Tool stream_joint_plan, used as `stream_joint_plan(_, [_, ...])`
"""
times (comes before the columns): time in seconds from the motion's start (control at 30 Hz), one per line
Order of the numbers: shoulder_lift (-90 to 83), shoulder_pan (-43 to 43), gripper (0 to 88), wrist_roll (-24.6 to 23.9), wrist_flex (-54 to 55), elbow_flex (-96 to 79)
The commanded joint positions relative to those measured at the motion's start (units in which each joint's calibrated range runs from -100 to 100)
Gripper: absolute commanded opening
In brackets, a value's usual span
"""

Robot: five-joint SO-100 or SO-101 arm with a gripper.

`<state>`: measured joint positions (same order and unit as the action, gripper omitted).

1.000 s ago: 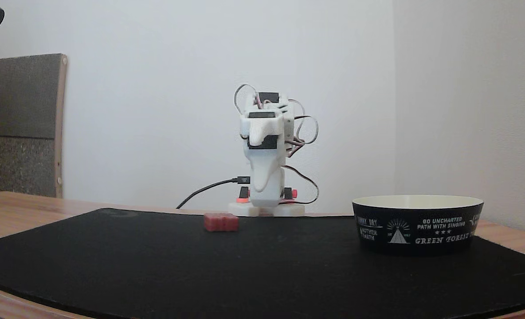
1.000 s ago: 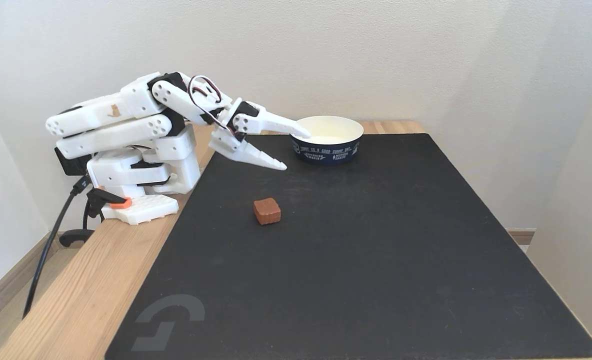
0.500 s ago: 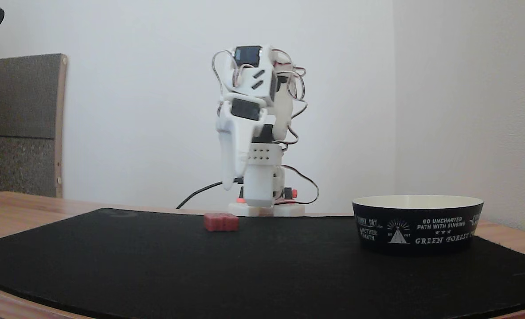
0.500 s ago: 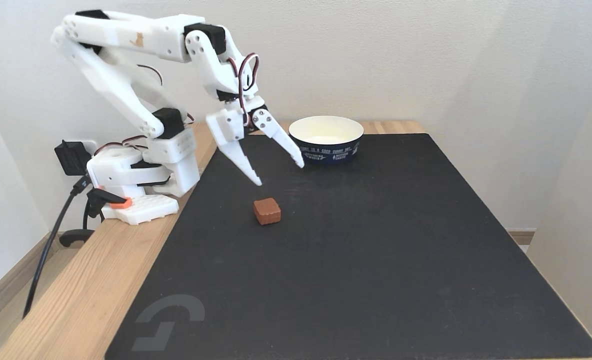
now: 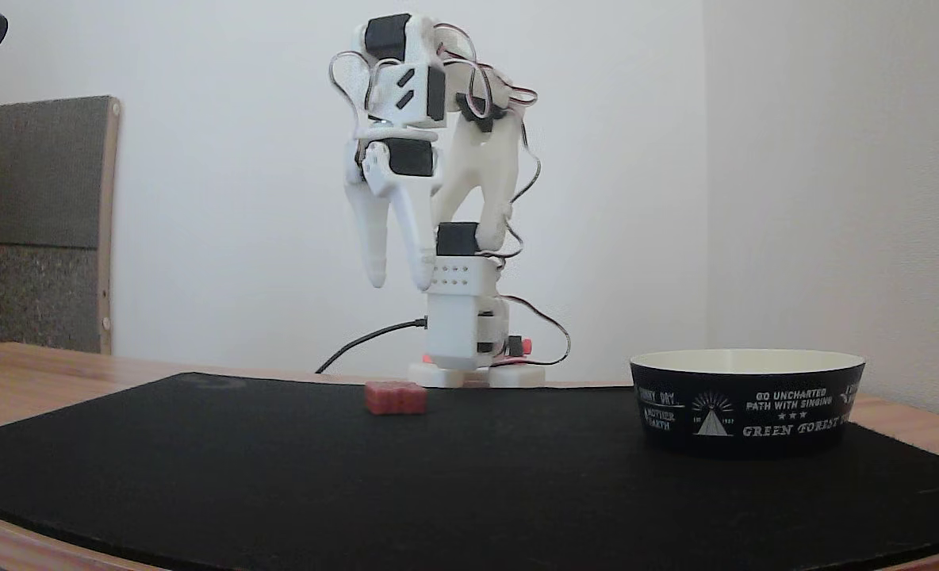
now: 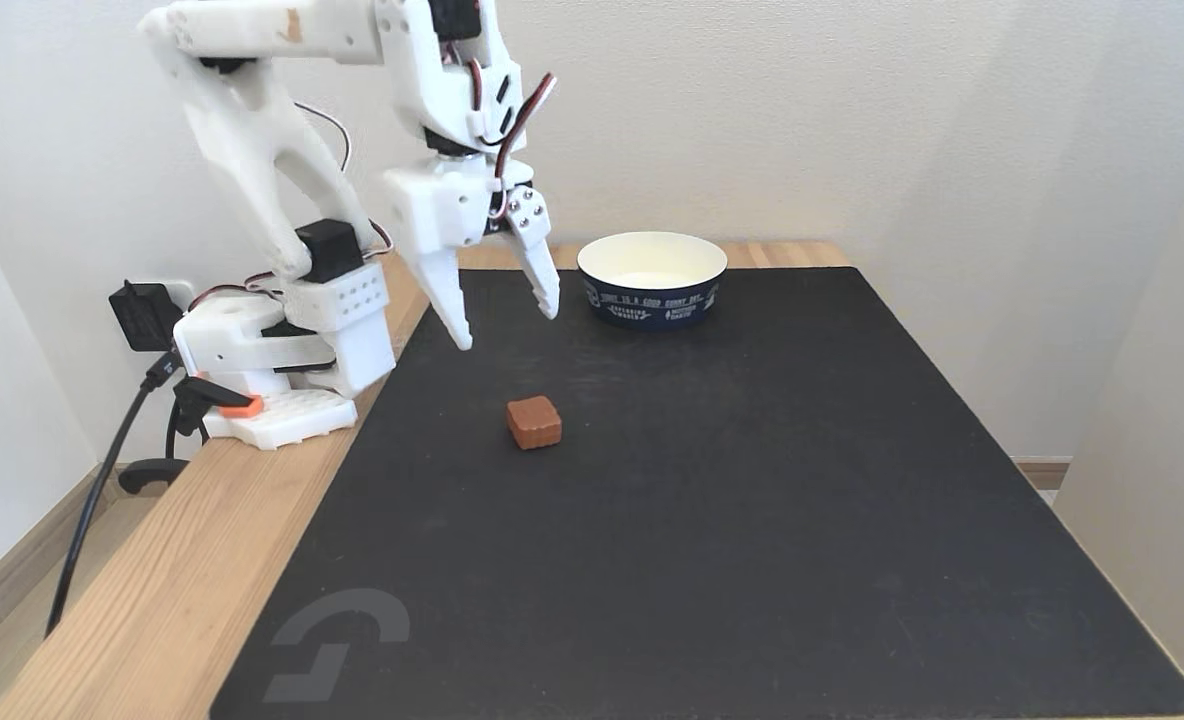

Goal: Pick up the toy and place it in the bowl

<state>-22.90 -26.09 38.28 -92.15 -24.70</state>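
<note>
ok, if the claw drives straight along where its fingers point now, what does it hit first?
Probably the mat. The open claw points down, high above the surface, and nothing sits under its tips. The toy looks slightly nearer the camera than that line, though depth is unclear.

Open air is lying between the spread hand [image 6: 505,330] and the toy [image 6: 534,421] sitting below it on the black mat [image 6: 712,520]. The bowl [image 6: 652,278] is standing well apart at the mat's far edge, leaving bare mat all around the toy.
</note>
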Motion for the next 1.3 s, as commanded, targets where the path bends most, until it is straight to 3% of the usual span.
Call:
stream_joint_plan(0.0, [0.2, -5.4, 29.7, 5.6, 7.9, 1.6])
stream_joint_plan(0.3, [7.8, -5.7, 29.7, 5.4, 10.9, 1.8])
stream_joint_plan(0.5, [10.9, 0.2, 29.7, -2.7, 11.3, 1.9])
stream_joint_plan(1.27, [23.5, 1.0, 29.5, -9.6, 14.7, 1.0])
